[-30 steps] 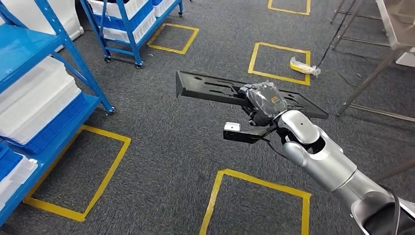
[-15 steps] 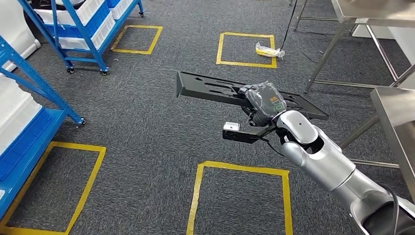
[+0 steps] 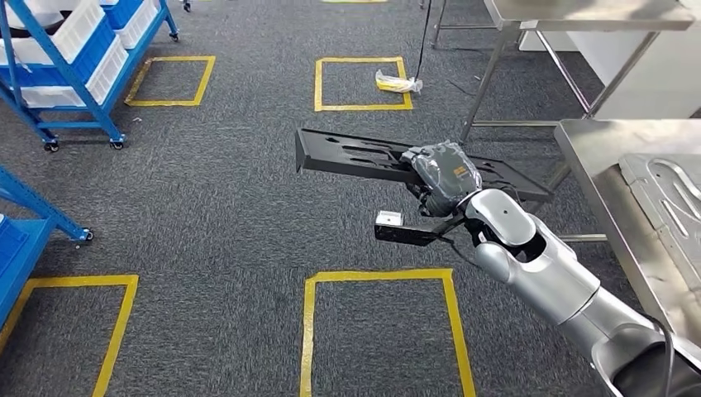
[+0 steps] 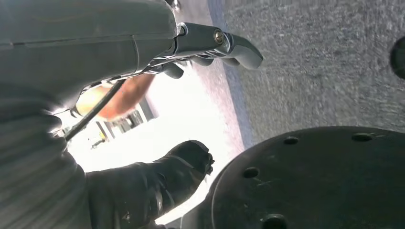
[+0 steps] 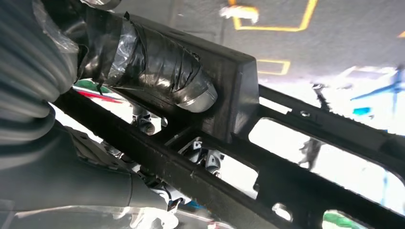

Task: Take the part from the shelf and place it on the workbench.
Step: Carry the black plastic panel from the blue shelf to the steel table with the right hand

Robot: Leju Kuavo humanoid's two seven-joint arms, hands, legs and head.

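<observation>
The right robot hand [image 3: 442, 175], wrapped in grey film, grasps a long black slotted part [image 3: 355, 155] near its middle, holding it level above the grey carpeted floor [image 3: 207, 215]. In the right wrist view, taped fingers [image 5: 157, 71] clamp over the part's edge. The left robot hand [image 4: 157, 186] hangs over the carpet with fingers apart, holding nothing. A steel table [image 3: 616, 165] stands just right of the part, a pale moulded panel [image 3: 674, 198] lying near its left edge. A second steel table [image 3: 579, 12] stands beyond, its legs close behind the part. Yellow tape squares [image 3: 380, 331] mark the floor; blue shelf racks [image 3: 66, 58] with white bins stand far left.
</observation>
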